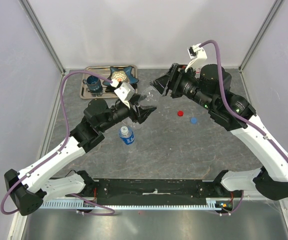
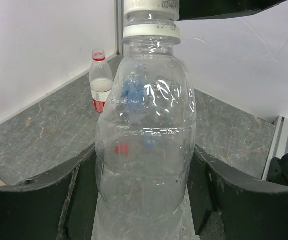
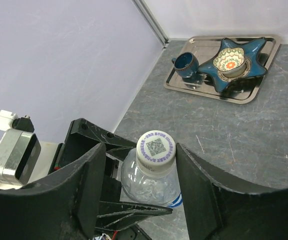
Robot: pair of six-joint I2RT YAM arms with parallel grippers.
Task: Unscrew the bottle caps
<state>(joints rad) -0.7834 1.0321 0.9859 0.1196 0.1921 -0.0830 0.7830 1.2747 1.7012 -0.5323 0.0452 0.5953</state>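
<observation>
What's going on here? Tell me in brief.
The left gripper holds a clear bottle by its body. The right gripper has its jaws either side of the bottle's white cap, not yet clamped on it. A red cap and a blue cap already lie loose on the table, and a blue-labelled bottle stands nearby.

white cap (image 2: 150, 5): cut by top edge | held bottle (image 2: 146, 140): base below frame

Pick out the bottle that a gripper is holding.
The clear bottle with the white cap, in the left gripper; the red-labelled bottle and blue-labelled bottle stand free.
</observation>
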